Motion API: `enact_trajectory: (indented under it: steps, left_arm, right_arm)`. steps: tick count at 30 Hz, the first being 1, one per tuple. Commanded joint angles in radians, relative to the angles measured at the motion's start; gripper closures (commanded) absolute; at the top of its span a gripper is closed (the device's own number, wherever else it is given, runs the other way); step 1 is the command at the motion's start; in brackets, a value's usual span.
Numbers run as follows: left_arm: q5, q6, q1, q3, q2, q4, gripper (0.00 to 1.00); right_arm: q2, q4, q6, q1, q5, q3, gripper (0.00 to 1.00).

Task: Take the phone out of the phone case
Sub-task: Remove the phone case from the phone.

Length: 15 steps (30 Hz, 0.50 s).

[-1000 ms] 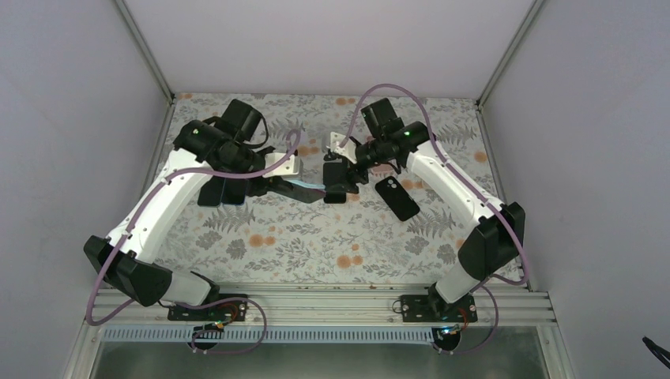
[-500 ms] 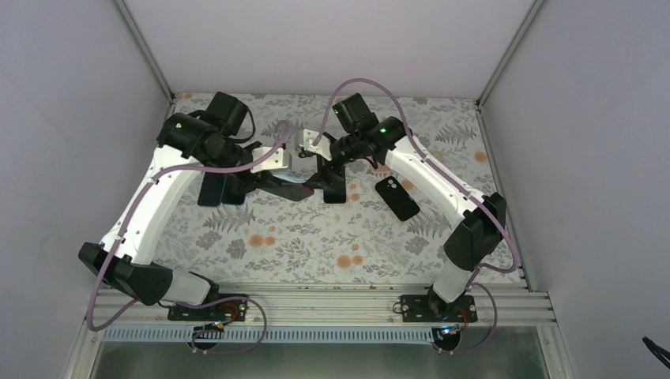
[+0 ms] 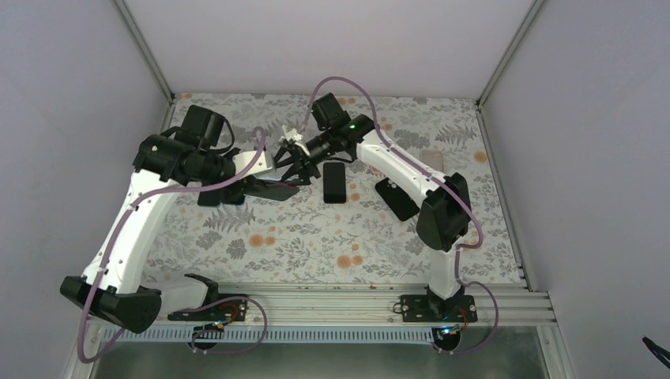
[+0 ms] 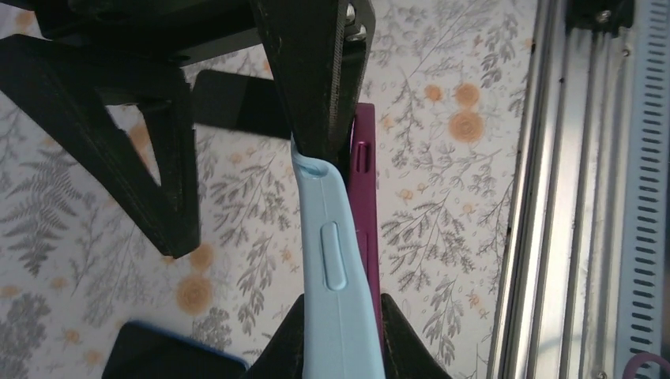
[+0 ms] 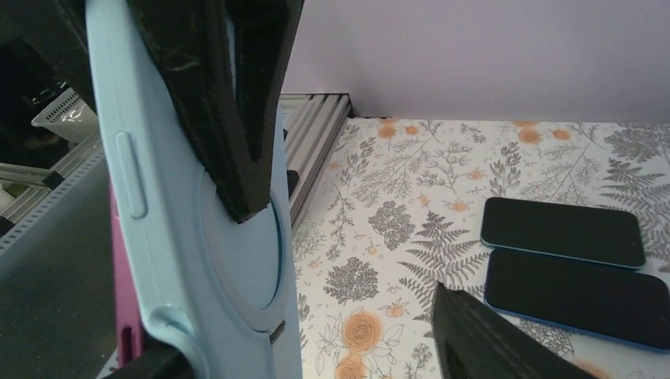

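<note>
- Okay, my left gripper (image 4: 338, 341) is closed tight on the phone case (image 4: 336, 268), one finger on each side. It holds the case edge-on above the table (image 3: 316, 245).
- The case is light blue. The purple phone (image 4: 365, 158) sits flat against it on the side toward the rail (image 4: 569, 197), also inside my left grip, with its side buttons showing.
- At the upper end, the corner of the case curls a little away from the phone.
- My right gripper (image 5: 340, 253) is spread wide. One finger (image 5: 229, 118) is tucked between the case and the phone at that upper end, and the other finger (image 5: 490, 339) is well apart from the case.
- From above, both grippers meet over the left-middle of the table, the right one just behind the left.
- A black phone (image 3: 334, 181) lies flat on the table just right of the grippers.
- A second black phone (image 3: 393, 201) lies farther right, partly under my right arm.
- Two dark phones (image 5: 562, 233) lie side by side on the table, by my left arm.
</note>
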Motion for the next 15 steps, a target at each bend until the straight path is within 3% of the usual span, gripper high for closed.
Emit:
enact_trajectory:
  steps: [1,2,3,4,5,6,8,12,15]
  left_arm:
    - [-0.063,-0.078,-0.010,-0.034,0.063,0.785,0.98]
    - [-0.087,-0.087,-0.008,-0.032,0.077,0.790,0.98]
    - [-0.106,-0.090,-0.007,-0.035,0.085,0.798,0.98]
    - [-0.108,-0.089,-0.004,-0.043,0.085,0.809,0.96]
    - [-0.107,-0.088,-0.002,-0.050,0.078,0.821,0.85]
    - [-0.101,-0.089,0.001,-0.061,0.067,0.842,0.66]
    - [-0.088,-0.087,0.012,-0.077,0.018,0.868,0.04]
    - [-0.132,-0.041,0.020,-0.060,-0.054,0.865,0.00]
    - [-0.191,-0.008,0.021,-0.030,-0.095,0.883,0.00]
  right_arm:
    - [-0.065,0.163,0.234,0.251,-0.479,0.060,0.48]
    - [-0.071,0.173,0.242,0.248,-0.478,0.063,0.63]
    - [-0.077,0.175,0.247,0.242,-0.471,0.063,0.88]
    - [-0.082,0.173,0.251,0.233,-0.462,0.063,0.96]
    - [-0.087,0.164,0.246,0.220,-0.451,0.060,0.97]
    - [-0.094,0.149,0.235,0.201,-0.436,0.058,0.97]
    - [-0.112,0.139,0.234,0.139,-0.394,0.045,0.97]
    - [-0.163,0.175,0.270,-0.072,-0.289,-0.028,0.97]
    - [-0.185,0.311,0.416,-0.269,-0.209,-0.096,0.97]
